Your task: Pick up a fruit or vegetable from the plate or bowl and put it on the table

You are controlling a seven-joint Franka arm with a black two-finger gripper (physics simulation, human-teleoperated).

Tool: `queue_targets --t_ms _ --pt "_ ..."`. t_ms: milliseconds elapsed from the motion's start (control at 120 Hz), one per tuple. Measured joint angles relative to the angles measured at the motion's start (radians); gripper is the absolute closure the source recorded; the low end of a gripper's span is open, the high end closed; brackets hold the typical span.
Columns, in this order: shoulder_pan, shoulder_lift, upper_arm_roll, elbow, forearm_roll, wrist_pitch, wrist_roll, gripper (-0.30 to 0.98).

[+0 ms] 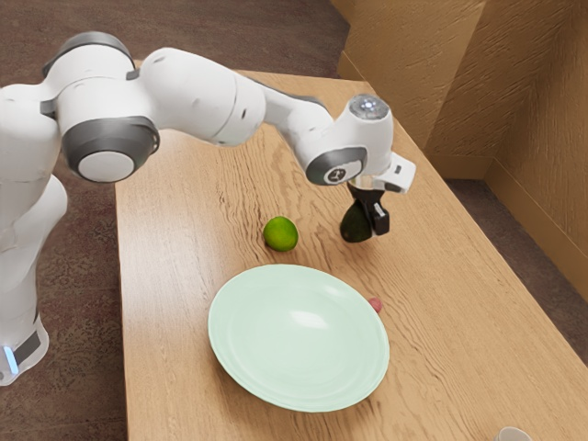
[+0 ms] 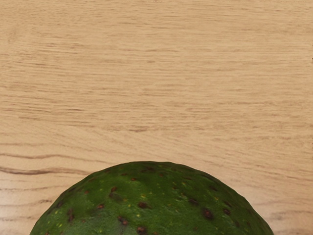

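Green avocado (image 1: 354,225) is pinched by the gripper (image 1: 369,228) over the table (image 1: 188,230), far side of the plate (image 1: 276,358) (presumably for clear landing).

The arm (image 1: 196,95) is white with rounded grey joint bands (image 1: 112,138). A round badge (image 1: 337,174) sits just above the black jaws.
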Motion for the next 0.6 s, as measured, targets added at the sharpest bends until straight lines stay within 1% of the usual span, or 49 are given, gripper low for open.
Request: queue_targets --t_ms 42,100,158,275,375,433,450,525,600 --pt "0.000 -0.002 -0.001 0.050 0.000 -0.029 0.001 0.12" --pt "0.003 -0.010 0.000 0.211 0.007 -0.160 0.001 0.09" --pt "0.005 -0.016 0.000 0.277 0.011 -0.274 0.001 0.07" --pt "0.027 -0.041 -0.002 0.289 0.011 -0.422 0.003 0.04" --pt "0.066 -0.071 -0.018 0.241 0.000 -0.484 0.004 0.03" --pt "0.066 -0.064 -0.021 0.244 -0.003 -0.517 0.004 0.03" --pt "0.059 -0.056 -0.020 0.266 -0.003 -0.539 0.004 0.03" --pt "0.017 -0.018 -0.016 0.482 0.001 -0.708 -0.004 0.02" --pt "-0.028 0.045 -0.015 0.555 0.005 -0.855 -0.015 0.02"
